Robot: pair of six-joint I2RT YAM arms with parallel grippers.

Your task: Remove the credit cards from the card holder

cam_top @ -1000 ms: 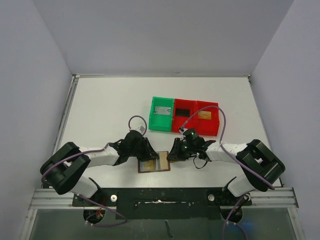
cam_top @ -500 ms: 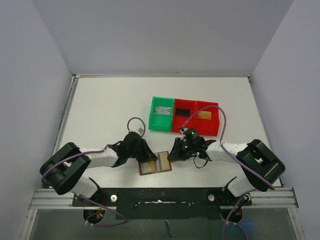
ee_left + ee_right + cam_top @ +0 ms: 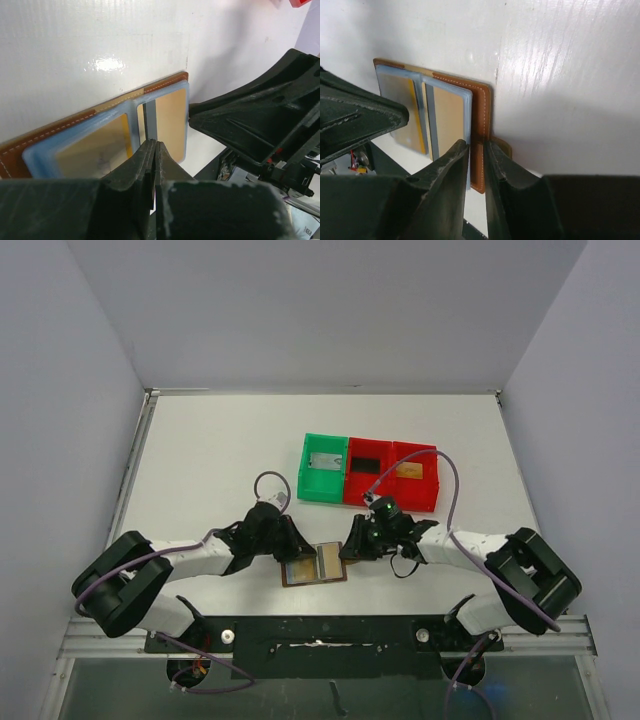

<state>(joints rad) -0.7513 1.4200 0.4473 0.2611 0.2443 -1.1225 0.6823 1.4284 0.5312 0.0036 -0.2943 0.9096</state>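
Note:
The card holder (image 3: 318, 567) lies open near the table's front edge, its grey-blue lining and tan pockets facing up. It also shows in the left wrist view (image 3: 167, 112) and the right wrist view (image 3: 447, 110). My left gripper (image 3: 295, 550) is shut, its tip (image 3: 154, 145) over the wallet's centre fold. My right gripper (image 3: 347, 551) is shut on the wallet's brown right edge (image 3: 476, 144), beside the little tab (image 3: 503, 146). A pale grey card (image 3: 324, 461), a black card (image 3: 366, 464) and a golden-orange card (image 3: 408, 470) lie in the trays.
A green tray (image 3: 308, 480) and a red two-compartment tray (image 3: 390, 498) stand joined just behind the grippers, mid-table. Purple cables loop over both arms. The table's front edge and the black mounting rail lie right below the wallet.
The wallet has shifted slightly to the right and turned a little. The left gripper has drawn back a touch to the left. The right arm's elbow has swung outward.

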